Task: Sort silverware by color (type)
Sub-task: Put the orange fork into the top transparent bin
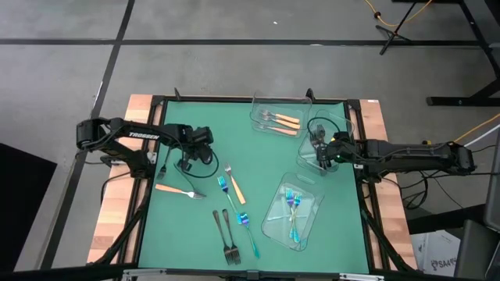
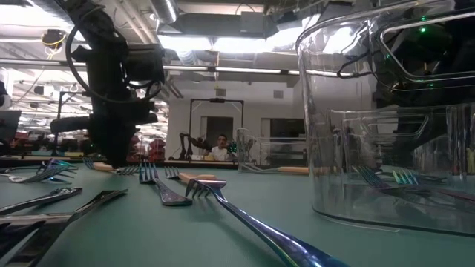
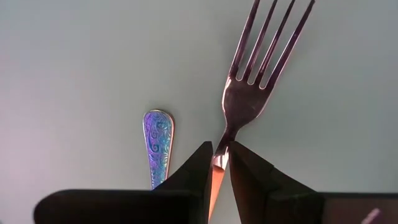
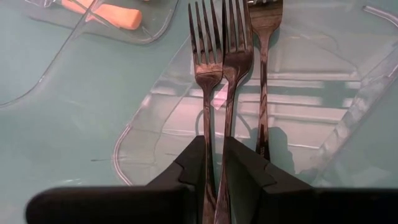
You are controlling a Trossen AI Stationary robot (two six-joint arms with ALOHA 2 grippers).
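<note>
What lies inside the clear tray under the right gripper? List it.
Dark forks only, at least three; the right gripper has two handles between its fingers. Its fingers hide the handle ends.

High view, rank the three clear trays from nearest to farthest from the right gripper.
From the right gripper:
1. Tray of dark forks, directly beneath it.
2. Tray of orange-handled forks, at the table's far edge.
3. Tray of blue forks, toward the near edge; close to second.

Green table (image 1: 195,242) seen from above, left gripper (image 1: 185,164) low over the left side near an orange-handled fork (image 1: 178,190), right gripper (image 1: 323,154) over a clear tray (image 1: 306,160) at right holding dark forks (image 1: 318,140), far tray (image 1: 260,105) with orange forks (image 1: 280,119), near tray (image 1: 273,222) with blue-teal forks (image 1: 293,207), loose forks (image 1: 228,232) mid-table
</note>
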